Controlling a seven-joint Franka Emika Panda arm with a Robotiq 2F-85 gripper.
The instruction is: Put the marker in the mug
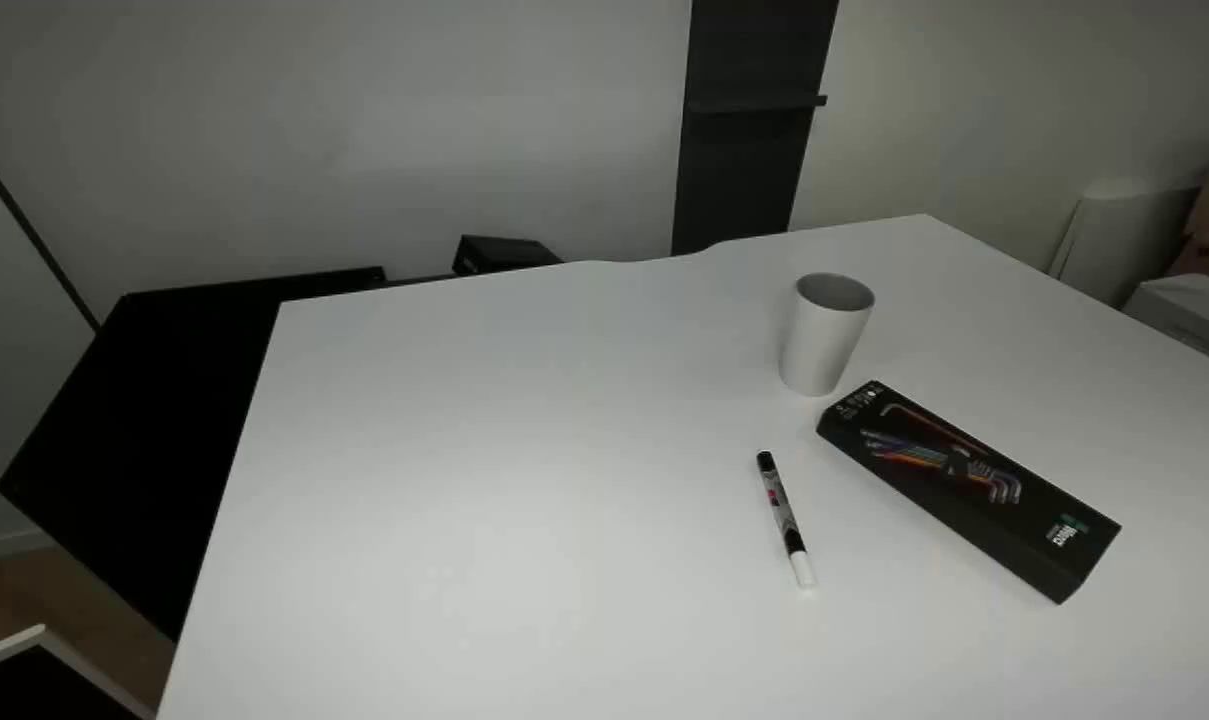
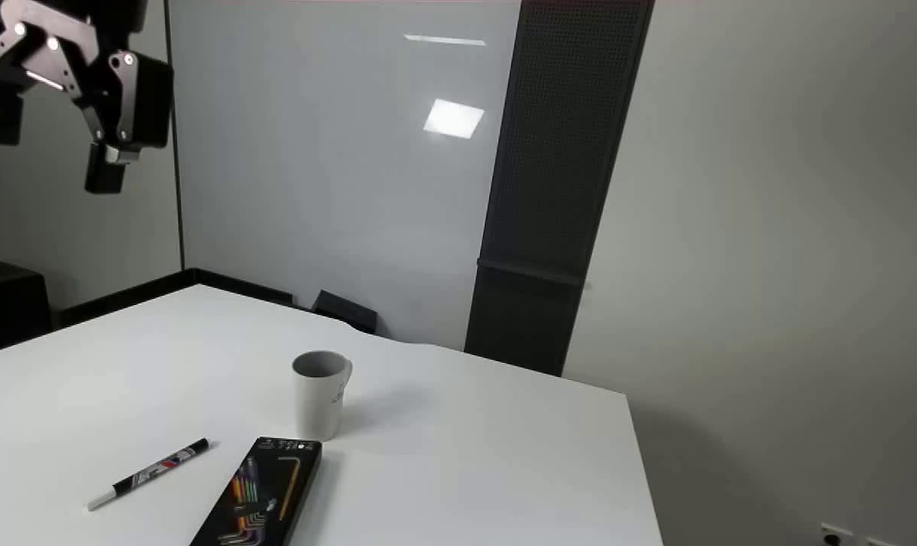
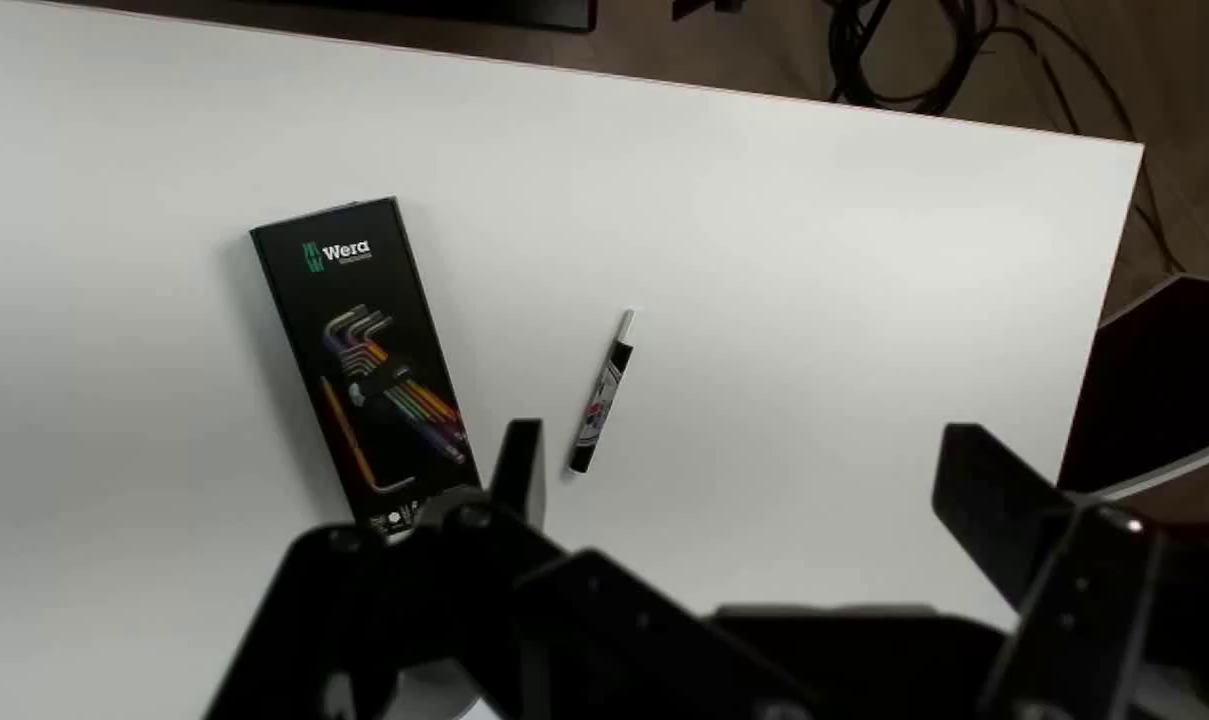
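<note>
The marker, black with a white end, lies flat on the white table in both exterior views and in the wrist view. The plain white mug stands upright on the table; its handle shows in an exterior view. In the wrist view only a grey part of the mug shows at the bottom, behind the gripper. My gripper is open and empty, high above the table. In the wrist view its fingers are wide apart, with the marker beyond them, nearer the left finger.
A flat black box with coloured hex keys printed on it lies close beside the mug and marker; it also shows in the wrist view. The white table ends at a wall with a dark vertical panel.
</note>
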